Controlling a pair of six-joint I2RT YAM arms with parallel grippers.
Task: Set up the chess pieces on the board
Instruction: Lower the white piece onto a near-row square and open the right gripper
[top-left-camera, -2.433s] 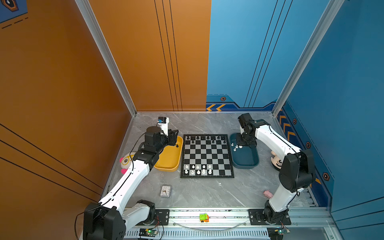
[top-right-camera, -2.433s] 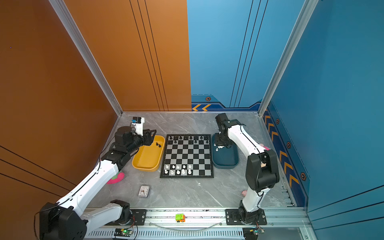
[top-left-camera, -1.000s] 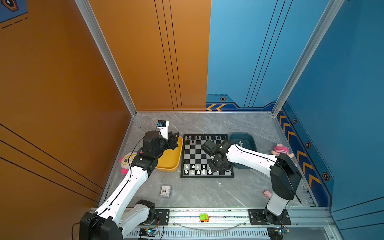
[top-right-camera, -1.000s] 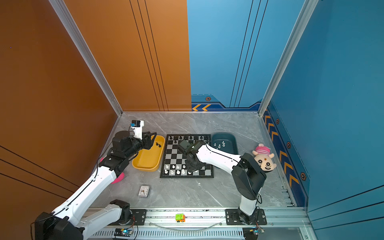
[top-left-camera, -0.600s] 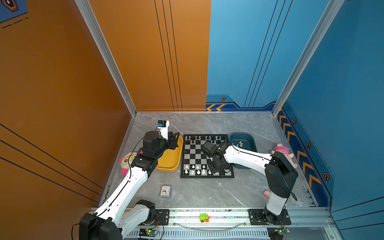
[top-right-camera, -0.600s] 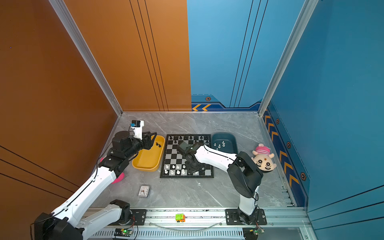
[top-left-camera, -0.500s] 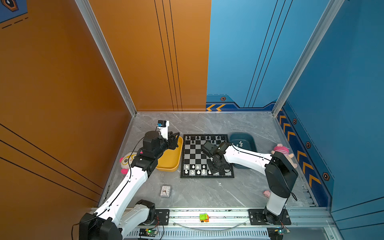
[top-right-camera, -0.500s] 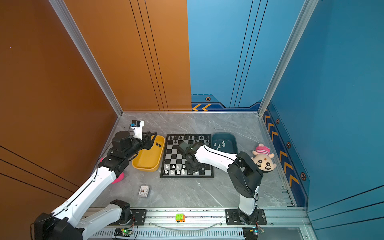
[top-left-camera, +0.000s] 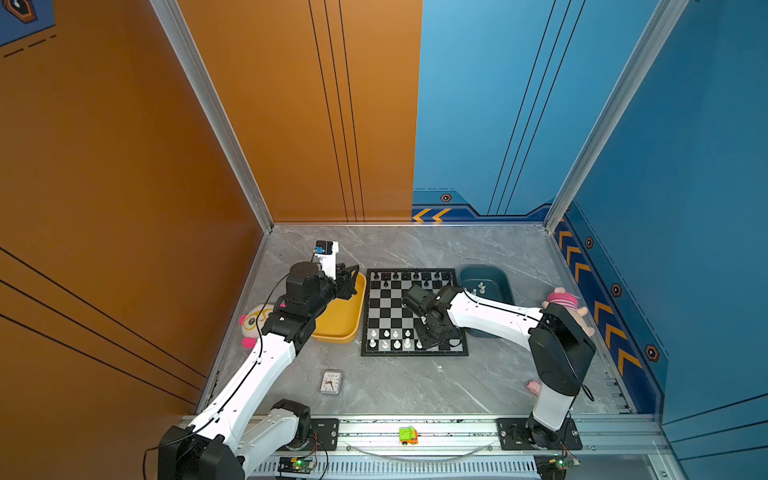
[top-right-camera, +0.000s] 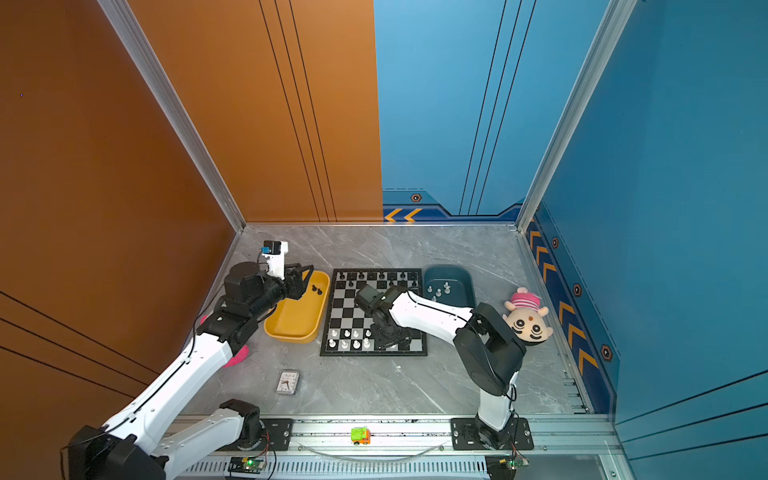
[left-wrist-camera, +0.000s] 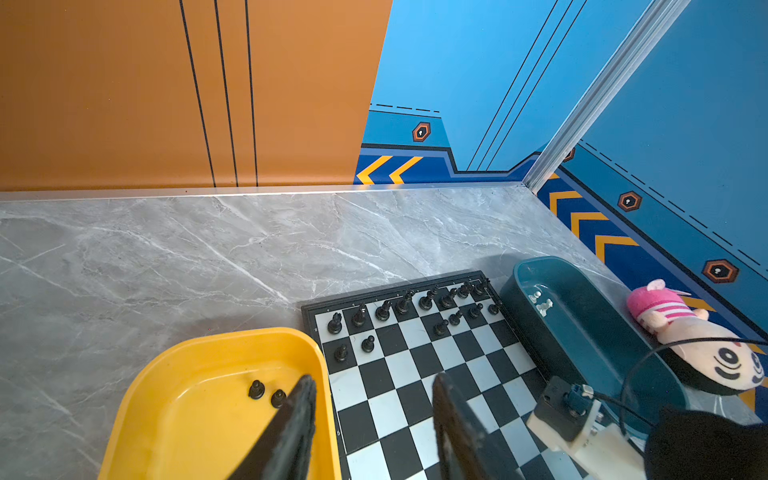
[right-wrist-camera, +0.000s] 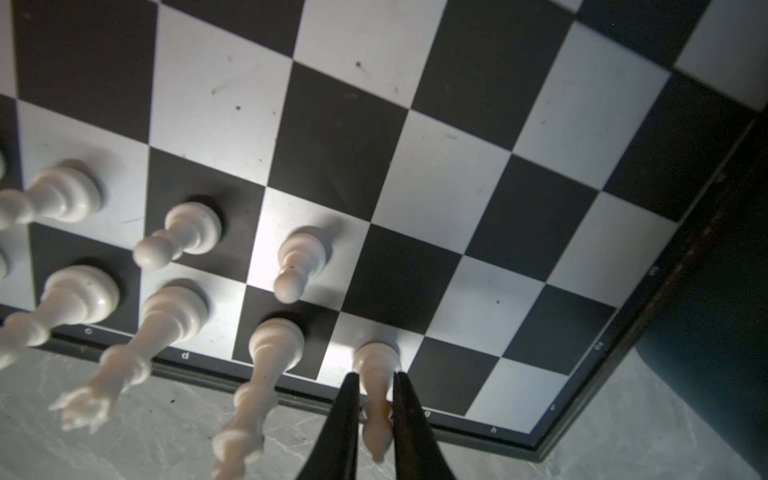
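R claw (right-wrist-camera: 375, 375): fingers straddle a white piece (right-wrist-camera: 376, 359) standing on the board (right-wrist-camera: 469, 199), edge row, light sq. Gap v. narrow; can't tell if pinching or just clear. More white pieces (right-wrist-camera: 276, 345) stand off to one side of it.
L claw (left-wrist-camera: 374, 379): fingers apart, nothing btwn, over the seam of yellow tray (left-wrist-camera: 187, 374) and board. Two black pawns (left-wrist-camera: 256, 390) lie in the tray beside one finger.

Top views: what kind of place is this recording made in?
Probably a purpose-built robot test cell: orange and blue wall panels in aluminium framing, a marble-look tabletop, left arm and right arm bolted to a front rail.
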